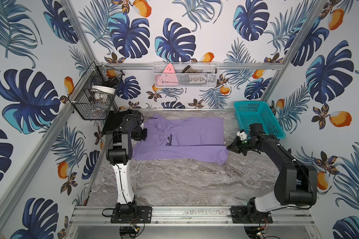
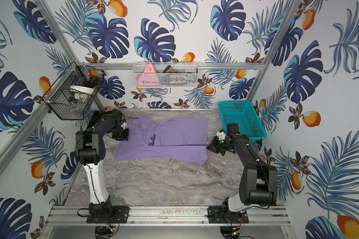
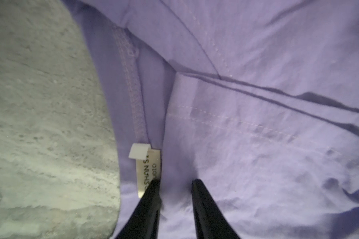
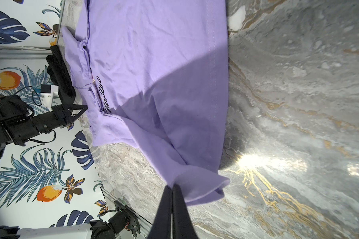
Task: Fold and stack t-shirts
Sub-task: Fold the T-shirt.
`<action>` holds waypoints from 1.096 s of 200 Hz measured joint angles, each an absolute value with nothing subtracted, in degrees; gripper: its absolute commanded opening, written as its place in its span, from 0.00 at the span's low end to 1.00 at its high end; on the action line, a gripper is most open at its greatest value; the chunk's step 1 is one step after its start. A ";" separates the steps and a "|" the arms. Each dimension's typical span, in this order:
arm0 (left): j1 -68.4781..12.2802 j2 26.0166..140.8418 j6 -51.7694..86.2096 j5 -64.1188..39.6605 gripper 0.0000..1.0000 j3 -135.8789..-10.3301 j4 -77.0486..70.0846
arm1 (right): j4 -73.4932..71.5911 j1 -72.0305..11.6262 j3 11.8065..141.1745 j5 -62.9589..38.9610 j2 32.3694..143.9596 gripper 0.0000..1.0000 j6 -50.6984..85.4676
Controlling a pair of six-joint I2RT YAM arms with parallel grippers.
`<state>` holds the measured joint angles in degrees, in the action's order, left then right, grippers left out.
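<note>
Lavender collared shirt (image 1: 184,132): lies flat on the table, collar end to the left, near long side folded over, partly covering the black cursive lettering. Black shirt (image 4: 59,68): folded, just beside that collar end.

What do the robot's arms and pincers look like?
Mostly black, one pale lower link each: white on the left arm, light grey on the right arm. Thin black cables run alongside. Left pincer and right pincer are slim, tapering and black.

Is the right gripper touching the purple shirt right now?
Touching. The right wrist view shows the right gripper pinched shut on a corner of the purple shirt.
</note>
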<state>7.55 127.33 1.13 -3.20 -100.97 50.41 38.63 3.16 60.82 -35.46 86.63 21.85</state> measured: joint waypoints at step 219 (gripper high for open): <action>7.64 122.58 0.10 -3.14 0.00 -98.83 49.87 | 38.59 3.16 59.99 -36.05 85.52 0.00 21.87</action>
